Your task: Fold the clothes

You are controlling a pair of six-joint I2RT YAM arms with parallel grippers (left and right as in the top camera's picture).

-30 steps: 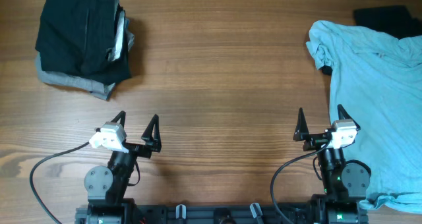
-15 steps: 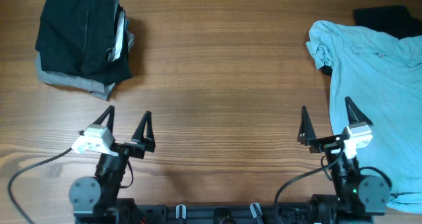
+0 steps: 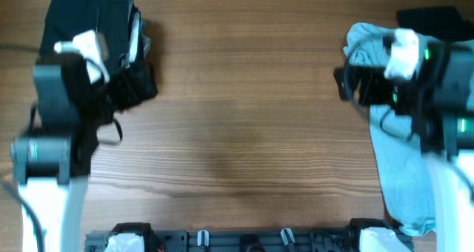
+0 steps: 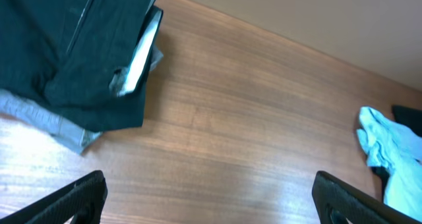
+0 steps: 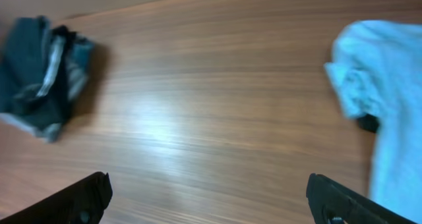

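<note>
Two arms are seen from above, both blurred. At the far left, part of the folded pile (image 3: 118, 22) of black and grey pieces is covered by the left arm (image 3: 55, 126). In the left wrist view the left gripper (image 4: 209, 184) is shown spread wide with nothing held. Only its fingertips are seen, cut off at the lower corners. The wooden table (image 3: 244, 96) lies bare between the garments. At the right, the pale blue-green T-shirt (image 3: 400, 178) is spread crumpled, its upper part hidden by the right arm (image 3: 422, 81) and its edge cut off by the frame. A black garment (image 3: 433, 16), possibly tucked under it, is barely made out. The right gripper (image 5: 208, 184) is likewise wide apart and empty.
</note>
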